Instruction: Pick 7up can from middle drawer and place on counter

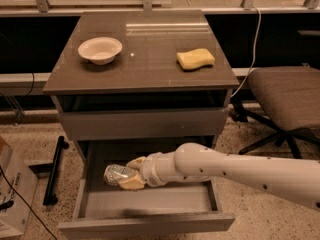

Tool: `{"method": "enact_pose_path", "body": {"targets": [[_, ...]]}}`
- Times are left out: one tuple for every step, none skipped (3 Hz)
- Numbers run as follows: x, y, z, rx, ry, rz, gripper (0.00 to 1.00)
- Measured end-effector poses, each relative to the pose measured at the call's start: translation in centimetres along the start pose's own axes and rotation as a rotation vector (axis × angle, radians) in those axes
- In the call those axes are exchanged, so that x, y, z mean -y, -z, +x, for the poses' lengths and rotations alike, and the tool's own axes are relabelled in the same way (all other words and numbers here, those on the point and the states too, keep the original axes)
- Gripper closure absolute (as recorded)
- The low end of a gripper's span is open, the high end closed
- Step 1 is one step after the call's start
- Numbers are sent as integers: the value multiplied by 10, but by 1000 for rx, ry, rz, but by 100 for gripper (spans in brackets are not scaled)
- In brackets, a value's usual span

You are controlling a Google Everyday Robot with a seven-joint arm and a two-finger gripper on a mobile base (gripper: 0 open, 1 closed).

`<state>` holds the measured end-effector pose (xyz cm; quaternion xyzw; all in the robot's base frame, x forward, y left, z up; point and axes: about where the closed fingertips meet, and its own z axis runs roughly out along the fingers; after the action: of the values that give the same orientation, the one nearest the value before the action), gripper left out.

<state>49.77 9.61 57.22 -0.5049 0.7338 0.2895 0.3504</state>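
The 7up can (pixel 115 174), silvery with a green-and-white label, lies on its side between my gripper's fingers over the open middle drawer (pixel 150 223). My gripper (pixel 131 173) reaches over the drawer from the right and is shut on the can, one tan finger (pixel 135 162) above it and one below. The can is held well above the drawer floor, left of centre. The counter (pixel 145 64) is the dark glossy top of the cabinet above.
A white bowl (pixel 100 49) sits at the counter's left and a yellow sponge (pixel 195 58) at its right. An office chair (pixel 287 99) stands to the right of the cabinet. A cardboard box (pixel 12 196) and a black bar (pixel 54 170) lie on the floor at left.
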Motion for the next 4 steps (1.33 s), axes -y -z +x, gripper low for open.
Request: {"method": "enact_pose_path", "body": {"targets": [[13, 107, -84, 29, 58, 45, 100], [19, 168, -142, -9, 109, 60, 100], [39, 222, -205, -60, 166, 108, 100], [49, 241, -233, -31, 186, 130, 100]]}}
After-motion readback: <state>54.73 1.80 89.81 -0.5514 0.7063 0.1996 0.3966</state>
